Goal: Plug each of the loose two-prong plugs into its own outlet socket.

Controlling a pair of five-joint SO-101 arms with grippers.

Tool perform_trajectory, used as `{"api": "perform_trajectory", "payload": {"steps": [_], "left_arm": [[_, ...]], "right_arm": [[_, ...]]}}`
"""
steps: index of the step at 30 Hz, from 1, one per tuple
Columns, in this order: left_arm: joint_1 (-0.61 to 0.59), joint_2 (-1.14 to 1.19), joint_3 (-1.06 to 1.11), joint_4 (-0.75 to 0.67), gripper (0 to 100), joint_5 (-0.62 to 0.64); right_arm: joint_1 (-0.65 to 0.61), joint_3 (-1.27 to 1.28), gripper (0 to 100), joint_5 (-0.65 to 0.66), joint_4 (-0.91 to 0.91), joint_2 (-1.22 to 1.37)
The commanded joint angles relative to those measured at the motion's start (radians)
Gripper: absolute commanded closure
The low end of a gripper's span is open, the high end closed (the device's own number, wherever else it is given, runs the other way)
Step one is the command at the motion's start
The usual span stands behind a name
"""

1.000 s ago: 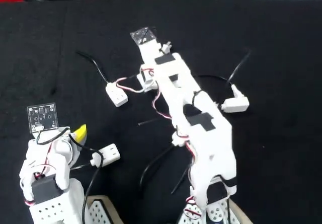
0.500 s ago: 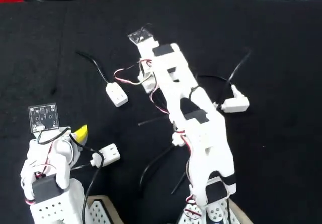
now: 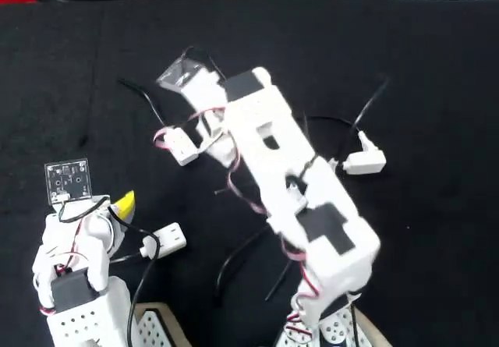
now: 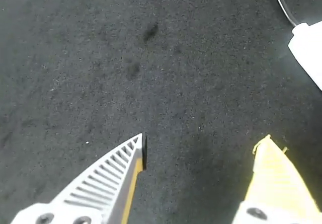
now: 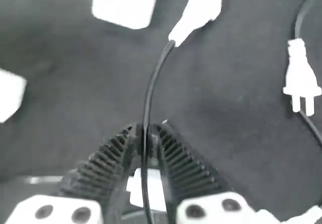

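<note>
My right gripper (image 5: pixel 146 133) is shut on a thin black cable (image 5: pixel 151 90) that runs to a white plug (image 5: pixel 201 5). A white outlet block (image 5: pixel 126 2) lies beside that plug. A loose two-prong plug (image 5: pixel 302 83) rests on the black cloth off to the side. In the high view the right arm (image 3: pixel 265 144) stretches up and left over the table, its wrist above a small white block (image 3: pixel 181 146) with a black cable (image 3: pixel 144 97). My left gripper (image 4: pixel 204 151) hangs open over bare cloth, and in the high view it sits at the near left by its yellow finger (image 3: pixel 125 203).
A white block with a cable out of its end lies close to the left arm. Another white block (image 3: pixel 364 161) lies at the right with a black cable. Loose black cables (image 3: pixel 242 257) cross the middle near the right arm's base. A white piece (image 4: pixel 309 45) shows in the left wrist view.
The right arm has swung to the left, so its wrist now sits over the small white block. The left arm has not moved.
</note>
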Motion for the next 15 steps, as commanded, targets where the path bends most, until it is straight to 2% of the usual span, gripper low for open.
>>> {"api": "perform_trajectory", "payload": {"steps": [1,8,13,15], "left_arm": [[0.010,-0.008,-0.002,-0.021,66,0.005],[0.010,-0.008,-0.002,-0.021,66,0.005],[0.012,-0.008,-0.002,-0.021,66,0.005],[0.012,-0.008,-0.002,-0.021,66,0.005]], "right_arm": [[-0.041,0.065,98.6,0.101,0.037,-0.182],[-0.011,0.120,98.6,0.316,0.118,-0.374],[-0.017,0.001,98.6,0.407,0.258,-0.427],[-0.014,-0.025,98.6,0.414,0.259,-0.426]]}}
